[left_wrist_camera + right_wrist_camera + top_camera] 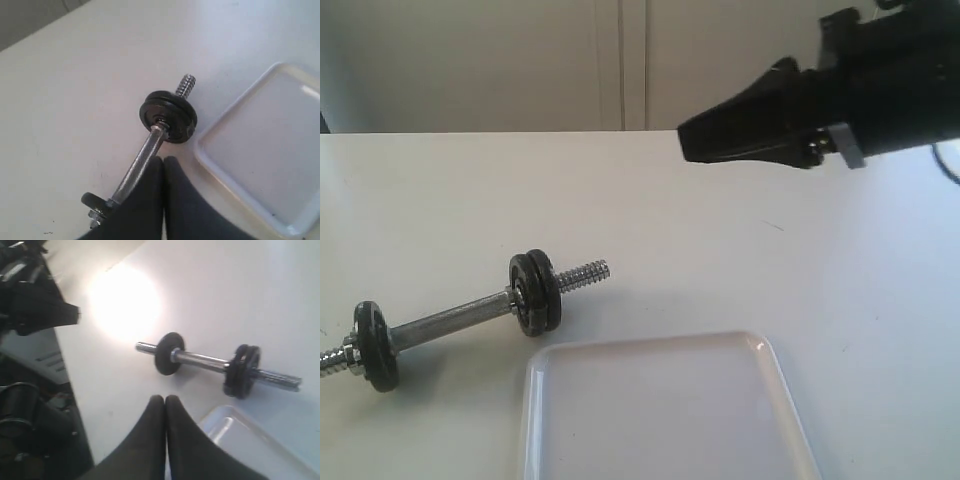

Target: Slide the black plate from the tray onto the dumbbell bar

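Lying flat on the tabletop (740, 220), the bar (450, 322) has one disc (372, 345) near its left end. The left gripper (163, 160) hangs over the bar, pinched closed with nothing in it. Near the right end two discs sit pressed together. The outer one looks like the plate (548, 295), so I think the job is done. The tray (660, 410) sits just beside, bare where it shows. The right gripper (686, 142) hangs high up, closed and empty, likely to keep out of the way.
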Available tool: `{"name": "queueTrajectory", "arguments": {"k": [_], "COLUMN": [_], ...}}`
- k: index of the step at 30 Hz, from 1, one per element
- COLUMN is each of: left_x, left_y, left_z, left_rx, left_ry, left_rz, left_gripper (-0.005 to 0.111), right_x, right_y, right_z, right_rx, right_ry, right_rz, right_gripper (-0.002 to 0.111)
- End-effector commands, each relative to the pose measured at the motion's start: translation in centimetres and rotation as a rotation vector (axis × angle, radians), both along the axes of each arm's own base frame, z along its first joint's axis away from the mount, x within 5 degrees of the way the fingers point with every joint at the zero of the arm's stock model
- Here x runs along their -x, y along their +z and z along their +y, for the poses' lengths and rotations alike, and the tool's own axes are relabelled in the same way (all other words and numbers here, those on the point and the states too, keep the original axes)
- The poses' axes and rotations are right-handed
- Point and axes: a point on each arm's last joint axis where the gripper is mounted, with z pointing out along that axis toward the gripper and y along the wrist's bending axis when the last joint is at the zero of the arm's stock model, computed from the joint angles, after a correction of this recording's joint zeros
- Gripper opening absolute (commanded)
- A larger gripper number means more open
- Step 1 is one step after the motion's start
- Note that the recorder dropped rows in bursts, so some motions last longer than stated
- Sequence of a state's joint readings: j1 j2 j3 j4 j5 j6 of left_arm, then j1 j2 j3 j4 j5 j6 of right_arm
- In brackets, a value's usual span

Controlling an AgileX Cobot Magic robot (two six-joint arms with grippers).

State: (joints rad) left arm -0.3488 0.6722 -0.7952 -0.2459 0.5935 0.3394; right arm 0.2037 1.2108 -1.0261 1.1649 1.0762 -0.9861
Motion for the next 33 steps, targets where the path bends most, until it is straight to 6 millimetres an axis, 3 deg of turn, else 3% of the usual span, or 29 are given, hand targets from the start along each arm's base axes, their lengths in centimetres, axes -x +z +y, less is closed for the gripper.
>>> {"name": "queueTrajectory", "arguments": {"k": [1,8,15,24,33], "left_x": [3.0,4.2,4.2,4.4,8.7], "left_y": [-0.5,-0.5,-0.5,-0.5,0.5], "left_z": [1.2,1.6,1.6,1.6,3.6], "left_rx": [0.115,0.128,0.128,0.132,0.178], "left_ry": [0.052,0.046,0.046,0.046,0.204], "left_rz": [-0.091,-0.123,-0.123,-0.131,-0.352], "left_gripper": [0.000,0.000,0.000,0.000,0.000], "right_x": [4.1,8.6,11.0,11.4,11.4], "right_y": [1.5,3.4,4.5,4.6,4.6], "right_z": [-2.3,-3.9,-4.4,-4.5,-4.5], "right_rx": [0.093,0.135,0.113,0.109,0.109], "right_ry": [-0.173,-0.250,-0.260,-0.262,-0.262], "right_rz": [-0.177,-0.359,-0.447,-0.460,-0.460], "right_gripper": [0.000,0.000,0.000,0.000,0.000]}}
